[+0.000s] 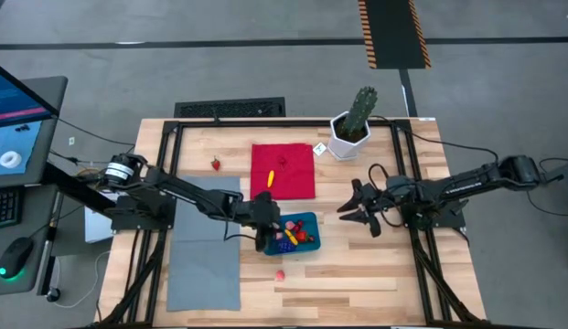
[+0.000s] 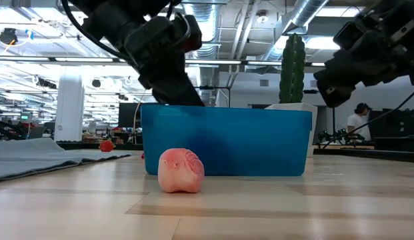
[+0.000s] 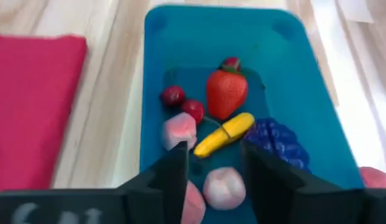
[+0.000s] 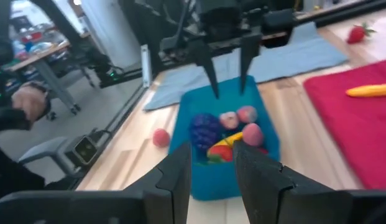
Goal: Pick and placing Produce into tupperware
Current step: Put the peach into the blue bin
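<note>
The teal tupperware [image 1: 302,235] sits on the table just in front of the red cloth [image 1: 284,171]. It holds a strawberry [image 3: 225,92], cherries [image 3: 182,102], a yellow piece [image 3: 222,133], a blue-purple cluster [image 3: 276,142] and pink pieces [image 3: 224,186]. My left gripper [image 3: 217,171] hangs open over the tupperware's left end, its fingers on either side of one pink piece and clear above it in the right wrist view [image 4: 229,78]. My right gripper [image 1: 359,212] waits open to the right of the tupperware, with nothing between its fingers.
One pink piece [image 1: 280,273] lies on the wood in front of the tupperware. A strawberry [image 1: 216,164] lies left of the red cloth, and a yellow piece [image 1: 270,178] lies on it. A grey mat [image 1: 204,251] covers the near left. A potted cactus [image 1: 355,123] stands at the back.
</note>
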Tool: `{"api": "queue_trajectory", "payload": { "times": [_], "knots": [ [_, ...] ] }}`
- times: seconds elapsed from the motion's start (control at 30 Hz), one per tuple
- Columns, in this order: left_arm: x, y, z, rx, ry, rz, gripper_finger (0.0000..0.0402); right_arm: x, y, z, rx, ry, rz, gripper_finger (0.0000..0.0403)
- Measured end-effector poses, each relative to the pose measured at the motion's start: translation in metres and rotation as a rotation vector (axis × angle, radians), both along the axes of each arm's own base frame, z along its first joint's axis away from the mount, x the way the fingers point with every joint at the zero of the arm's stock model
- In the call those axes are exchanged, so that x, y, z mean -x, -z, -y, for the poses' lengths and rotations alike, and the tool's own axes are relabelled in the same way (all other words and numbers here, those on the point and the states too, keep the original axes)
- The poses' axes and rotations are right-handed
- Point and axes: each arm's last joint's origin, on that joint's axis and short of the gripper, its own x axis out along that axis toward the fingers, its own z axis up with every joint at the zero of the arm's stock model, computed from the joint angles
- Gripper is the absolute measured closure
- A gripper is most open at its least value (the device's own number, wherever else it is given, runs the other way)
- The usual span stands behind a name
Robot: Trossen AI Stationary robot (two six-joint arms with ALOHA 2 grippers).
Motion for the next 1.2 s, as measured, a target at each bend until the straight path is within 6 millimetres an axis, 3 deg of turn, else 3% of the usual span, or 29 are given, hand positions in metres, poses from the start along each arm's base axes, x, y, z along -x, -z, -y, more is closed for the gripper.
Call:
{"api": "queue_trajectory", "payload": {
  "times": [0.27, 0.47, 0.73, 0.9, 1.2],
  "knots": [
    [-0.002, -0.006, 0.001, -0.007, -0.007, 0.042, 0.0233, 0.0, -0.006, -0.011, 0.023, -0.073, 0.07, 0.0264],
    [0.004, -0.022, 0.014, -0.002, 0.109, 0.103, 0.0233, 0.0, -0.01, -0.014, 0.039, -0.097, 0.117, 0.027],
    [0.025, -0.052, 0.046, 0.17, 0.245, 0.15, 0.0233, 0.0, -0.008, -0.013, 0.043, -0.079, 0.098, 0.0271],
    [0.029, -0.049, 0.063, 0.154, 0.216, 0.151, 0.0233, 0.0, -0.007, -0.013, 0.049, -0.046, 0.094, 0.0271],
    [0.026, -0.019, 0.092, 0.109, 0.179, 0.11, 0.0233, 0.0, -0.006, -0.013, 0.049, -0.047, 0.085, 0.0271]
  ]
}}
